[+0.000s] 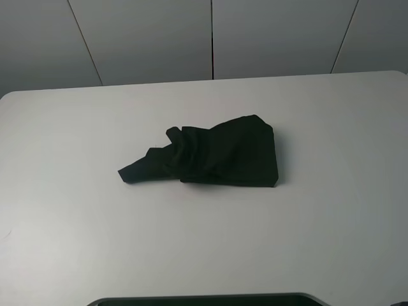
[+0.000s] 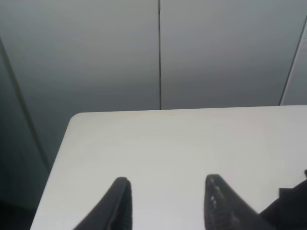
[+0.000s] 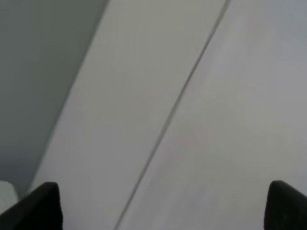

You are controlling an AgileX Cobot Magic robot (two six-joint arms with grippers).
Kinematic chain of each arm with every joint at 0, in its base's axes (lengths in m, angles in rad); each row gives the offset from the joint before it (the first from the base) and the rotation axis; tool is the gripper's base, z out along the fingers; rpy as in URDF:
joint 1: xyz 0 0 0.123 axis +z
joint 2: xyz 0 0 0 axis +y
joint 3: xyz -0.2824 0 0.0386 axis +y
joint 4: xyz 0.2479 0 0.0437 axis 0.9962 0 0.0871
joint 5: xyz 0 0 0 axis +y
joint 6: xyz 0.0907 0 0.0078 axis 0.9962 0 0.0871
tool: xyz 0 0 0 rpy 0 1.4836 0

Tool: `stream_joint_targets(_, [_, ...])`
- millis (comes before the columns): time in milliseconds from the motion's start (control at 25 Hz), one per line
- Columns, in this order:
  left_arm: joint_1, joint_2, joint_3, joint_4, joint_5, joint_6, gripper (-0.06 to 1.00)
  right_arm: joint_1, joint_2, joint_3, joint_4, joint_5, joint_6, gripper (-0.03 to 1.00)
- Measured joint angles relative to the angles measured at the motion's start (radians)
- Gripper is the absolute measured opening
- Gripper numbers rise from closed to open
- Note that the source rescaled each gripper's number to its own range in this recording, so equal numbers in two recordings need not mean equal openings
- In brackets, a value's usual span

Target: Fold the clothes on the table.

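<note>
1. Presently, the clothes (image 1: pixel 213 155) lie near the middle of the worktop (image 1: pixel 76 223) as one bunched black bundle: a flatter folded slab on the right, and a crumpled, twisted part tapering to a point at the left.
2. No print or label shows on the bundle in the high view; only black fabric is visible.
3. Bare white worktop surrounds the bundle on every side. Nothing lies on it or against it, and no arm stands between the high camera and it.
4. A dark rounded edge (image 1: pixel 204 298) crosses the bottom of the high view, at the near border of the worktop. What it belongs to cannot be told.
5. Grey wall panels (image 1: pixel 146 38) with thin dark seams stand behind the far edge of the worktop.
6. Neither arm appears in the high view; the wrist views alone show them.
7. Left gripper (image 2: pixel 165 203): the two dark jaws stand partly apart with bare worktop between them, holding nothing. A dark shape (image 2: pixel 288 203) sits just beside one fingertip; the clothes or part of the arm, it cannot be told which.
8. Right gripper (image 3: pixel 160 206): only the two jaw tips show, at opposite sides of the picture, spread wide and empty. This view faces the wall panels; a sliver of white (image 3: pixel 7 191) shows at its edge.
</note>
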Motion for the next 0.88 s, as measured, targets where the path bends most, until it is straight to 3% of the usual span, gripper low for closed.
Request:
stream_joint_targets(200, [0.0,-0.114,0.027,-0.149,0.004,0.038,0.46,-0.06,0.0,0.044,0.3,-0.004,0.024,0.91])
stream_joint_targets(400, [0.016,-0.154,0.089,-0.238,0.01,0.047,0.47,-0.06,0.0,0.191,0.478,-0.004,0.09,0.91])
stream_joint_targets(640, [0.154,-0.156,0.189,-0.25,0.01,0.142,0.47,-0.06,0.0,0.418,0.58,-0.001,0.095,0.91])
stream_joint_targets(880, [0.306,-0.156,0.293,-0.297,0.01,0.241,0.49,-0.06,0.002,0.522,0.687,-0.042,0.061,0.91])
